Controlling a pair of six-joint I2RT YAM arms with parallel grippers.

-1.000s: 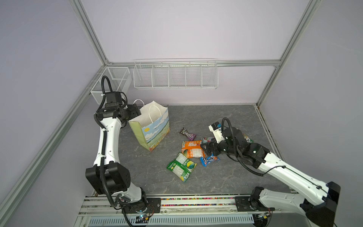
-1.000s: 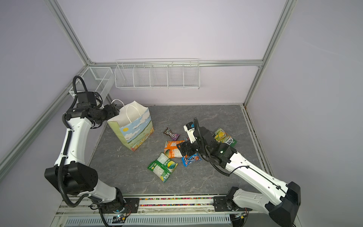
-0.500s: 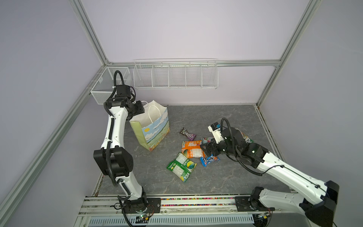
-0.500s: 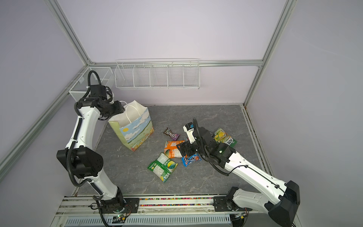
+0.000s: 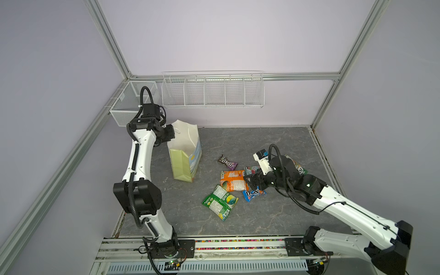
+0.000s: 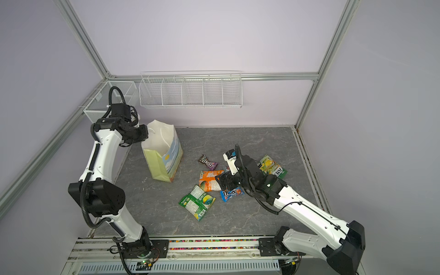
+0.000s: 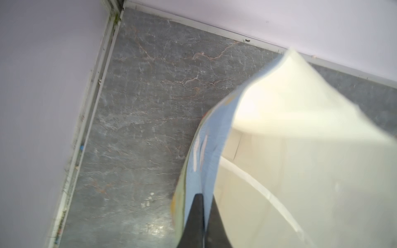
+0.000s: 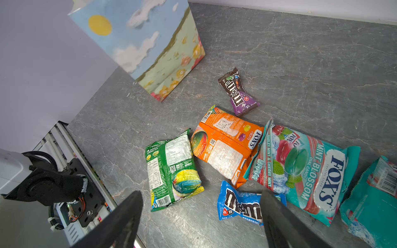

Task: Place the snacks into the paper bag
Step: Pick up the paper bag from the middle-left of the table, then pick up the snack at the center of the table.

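Pinching paper bag (image 7: 300, 150) rim: left fingers (image 7: 196, 219) closed | right fingers (image 8: 120, 221) spread above blue M&M's pack (image 8: 238, 204)

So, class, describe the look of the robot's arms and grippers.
The left arm and right arm have white shells, black blocky joints and looping black ribbed cables. The left gripper and right gripper have dark tapering fingers.

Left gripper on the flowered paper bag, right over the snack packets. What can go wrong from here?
1. The left gripper pinches only one wall of the flowered paper bag; a tug may tip it or fold the mouth shut.
2. The open right gripper hangs above the small blue M&M's pack, which sits against the glossy orange pouch; closing might snag both.
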